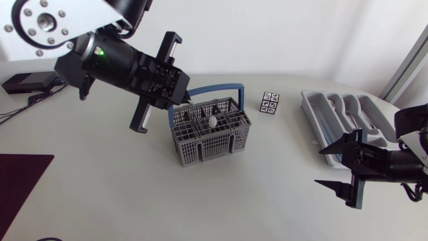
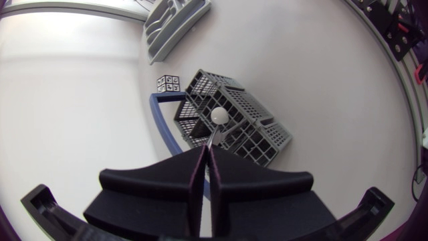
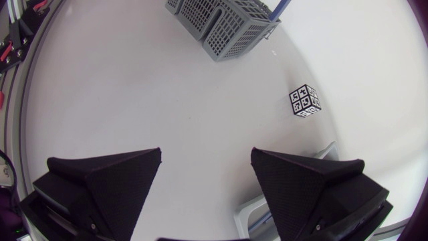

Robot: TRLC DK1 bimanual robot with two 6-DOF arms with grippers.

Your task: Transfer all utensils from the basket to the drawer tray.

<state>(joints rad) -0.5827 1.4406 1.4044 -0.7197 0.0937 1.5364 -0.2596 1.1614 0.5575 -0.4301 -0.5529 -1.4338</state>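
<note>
A grey slotted basket (image 1: 214, 139) with a blue handle (image 1: 215, 86) stands mid-table. My left gripper (image 1: 188, 102) hangs over its back left corner, shut on the thin stem of a utensil (image 2: 219, 116). The utensil's thin metal end (image 1: 212, 122) points down over the basket (image 2: 244, 127). In the left wrist view the fingers (image 2: 206, 151) are pressed together around the stem. The grey drawer tray (image 1: 309, 110) lies at the right. My right gripper (image 1: 320, 167) stands open just in front of it, nothing between its fingers (image 3: 207, 158).
A small black-and-white marker cube (image 1: 270, 103) sits between the basket and the tray. A black box (image 1: 27, 82) with cables lies at the far left. A dark mat (image 1: 20, 181) covers the front left corner.
</note>
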